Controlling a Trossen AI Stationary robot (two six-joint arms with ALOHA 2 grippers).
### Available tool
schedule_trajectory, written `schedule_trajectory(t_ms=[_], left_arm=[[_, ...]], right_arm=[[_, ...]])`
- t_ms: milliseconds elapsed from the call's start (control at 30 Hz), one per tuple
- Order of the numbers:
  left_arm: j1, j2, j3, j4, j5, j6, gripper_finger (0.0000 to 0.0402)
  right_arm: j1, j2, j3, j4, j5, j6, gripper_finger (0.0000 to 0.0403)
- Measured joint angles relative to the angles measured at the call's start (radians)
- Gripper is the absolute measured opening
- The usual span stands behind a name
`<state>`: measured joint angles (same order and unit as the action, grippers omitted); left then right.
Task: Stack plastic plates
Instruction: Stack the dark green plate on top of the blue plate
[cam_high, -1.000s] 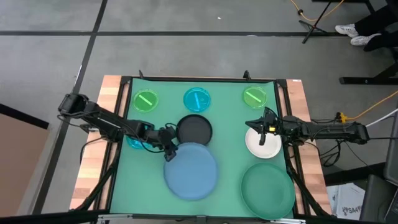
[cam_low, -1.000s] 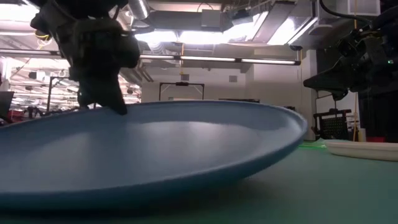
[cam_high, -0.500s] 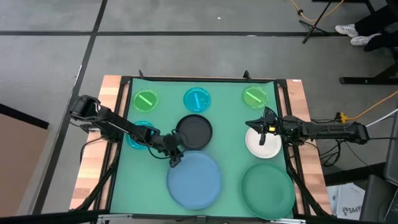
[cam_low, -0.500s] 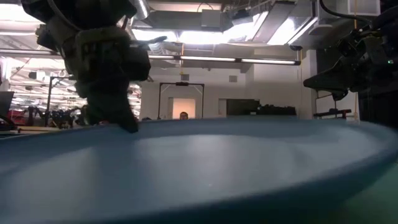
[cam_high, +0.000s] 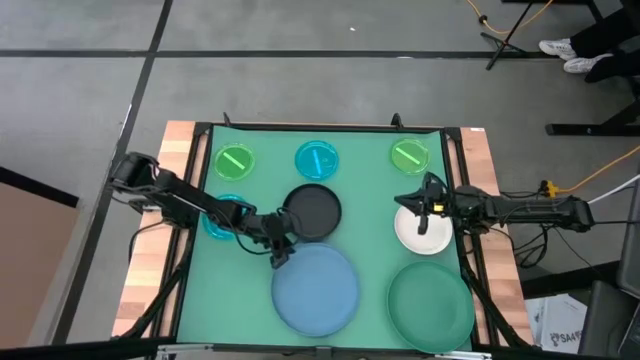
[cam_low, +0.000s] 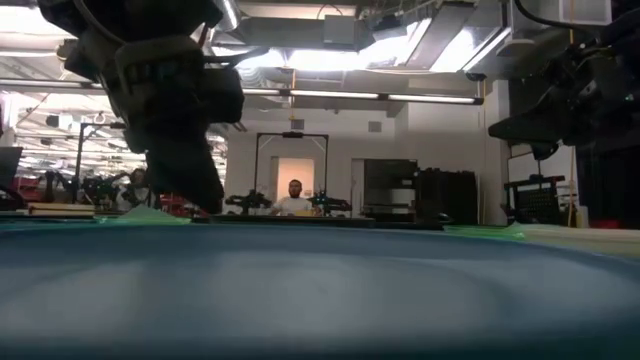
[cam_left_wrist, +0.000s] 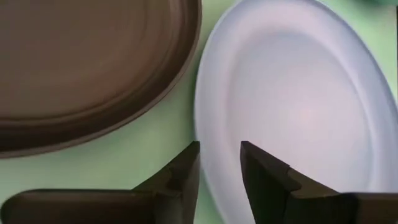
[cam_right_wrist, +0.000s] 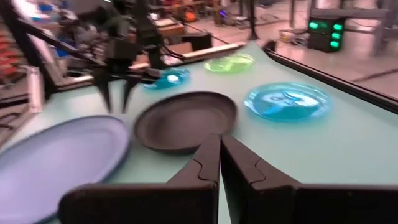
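The large blue plate (cam_high: 318, 292) lies flat on the green mat near the front edge. My left gripper (cam_high: 277, 260) is open at its far-left rim (cam_left_wrist: 208, 155), one finger over the mat and one over the plate. The black plate (cam_high: 312, 212) lies just beyond it. My right gripper (cam_high: 405, 202) is shut and hangs above the far edge of the white plate (cam_high: 420, 234), clear of it in the low view. The dark green plate (cam_high: 430, 305) rests at the front right.
Small translucent plates lie along the far edge: green (cam_high: 234, 162), cyan (cam_high: 317, 158), green (cam_high: 409, 155). Another cyan one (cam_high: 220, 216) lies partly under my left arm. A person (cam_low: 295, 198) sits in the room beyond the table.
My left gripper has moved toward the table's near edge and slightly right. The blue plate slid with it. Its far-left rim, held raised a second ago, has come down, and the plate now lies flat.
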<state>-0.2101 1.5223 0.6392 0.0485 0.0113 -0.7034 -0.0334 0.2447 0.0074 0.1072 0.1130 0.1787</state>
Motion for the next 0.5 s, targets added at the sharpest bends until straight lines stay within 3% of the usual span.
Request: schedule_trajectory(t_ms=[200, 500], left_arm=[[-0.042, -0.076, 0.000, -0.075, -0.079, 0.053, 0.0113], [-0.187, -0.096, 0.000, 0.108, -0.373, 0.244, 0.0113]], right_arm=[[0.003, 0.017, 0.078, -0.041, -0.027, -0.013, 0.0010], [0.112, 0.160, 0.270, -0.237, -0.011, -0.029, 0.0010]])
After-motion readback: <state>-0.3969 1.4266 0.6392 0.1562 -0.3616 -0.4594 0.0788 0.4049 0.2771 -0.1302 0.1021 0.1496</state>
